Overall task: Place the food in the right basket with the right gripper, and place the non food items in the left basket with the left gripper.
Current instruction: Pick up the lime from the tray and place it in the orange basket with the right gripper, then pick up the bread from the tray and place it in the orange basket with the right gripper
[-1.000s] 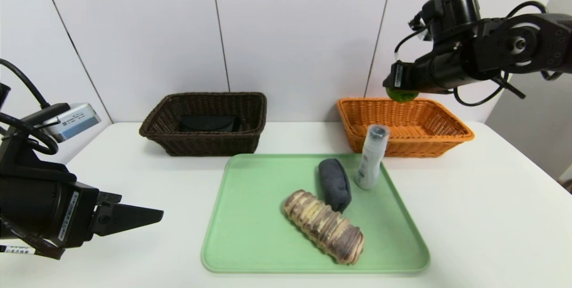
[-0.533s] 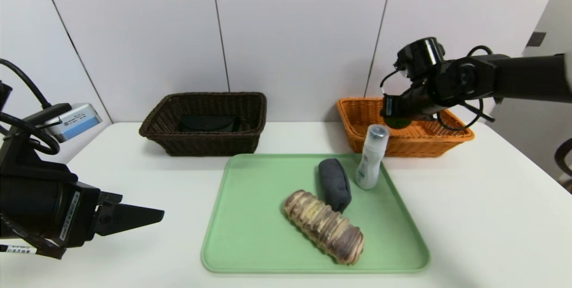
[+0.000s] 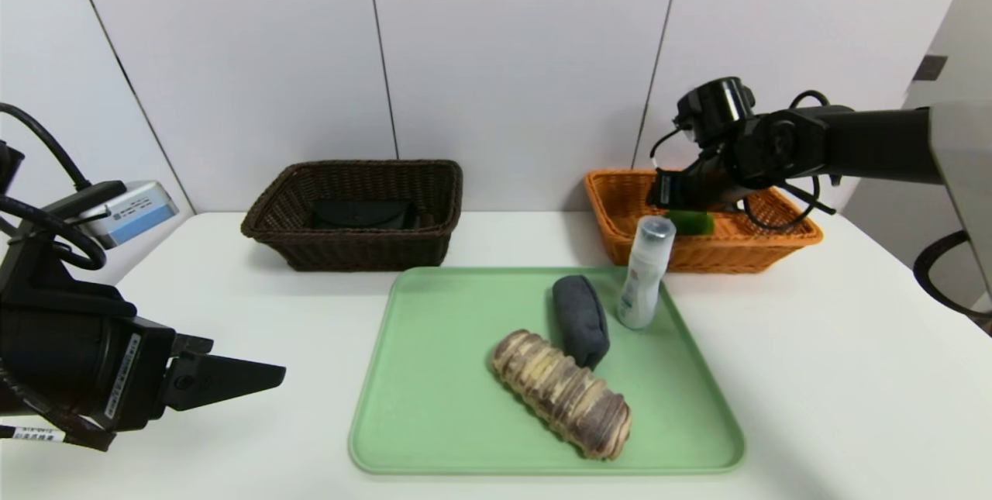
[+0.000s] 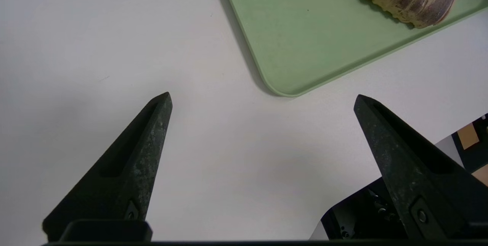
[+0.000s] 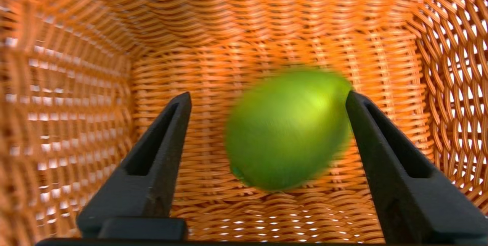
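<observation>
Right gripper [image 5: 269, 95] dropped into orange wicker basket [image 3: 744, 253], jaws now spread | glossy green oval food item [image 5: 289, 127] released inside | left gripper parked beside tray [image 3: 434, 457], jaws wide | food placement not done yet, bread roll still on tray

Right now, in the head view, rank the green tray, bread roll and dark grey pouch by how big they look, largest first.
1. Green tray
2. Bread roll
3. Dark grey pouch

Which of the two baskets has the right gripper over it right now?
The orange wicker basket, behind the white bottle; the dark brown one has no gripper above it.
</observation>
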Tool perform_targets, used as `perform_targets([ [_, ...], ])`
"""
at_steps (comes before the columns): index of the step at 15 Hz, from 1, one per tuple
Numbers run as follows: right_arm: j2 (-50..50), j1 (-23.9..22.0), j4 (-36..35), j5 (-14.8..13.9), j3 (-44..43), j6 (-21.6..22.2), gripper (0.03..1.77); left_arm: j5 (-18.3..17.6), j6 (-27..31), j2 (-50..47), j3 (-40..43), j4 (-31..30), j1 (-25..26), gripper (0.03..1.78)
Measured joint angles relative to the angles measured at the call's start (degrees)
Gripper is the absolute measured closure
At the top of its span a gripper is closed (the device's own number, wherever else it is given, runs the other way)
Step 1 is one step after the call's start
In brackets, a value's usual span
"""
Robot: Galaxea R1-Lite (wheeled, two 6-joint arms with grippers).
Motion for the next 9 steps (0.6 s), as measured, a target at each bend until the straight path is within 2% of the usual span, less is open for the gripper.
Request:
perform_targets([
  [4, -3.06, 0.54, 1.97, 1.63, -0.3, 0.02, 0.27, 0.0, -0.02, -0.06, 0.02, 0.0, 0.0, 0.12],
  [6, -6.64, 1.61, 4.82, 2.96, -1.55, -0.22, 0.23, 0.0, 0.02, -0.06, 0.02, 0.0, 0.0, 0.12],
  [9, -12.73, 3.82, 7.94, 3.38, -3.15, -1.27, 0.18, 0.0, 0.0, -0.06, 0.02, -0.09, 0.0, 0.12],
])
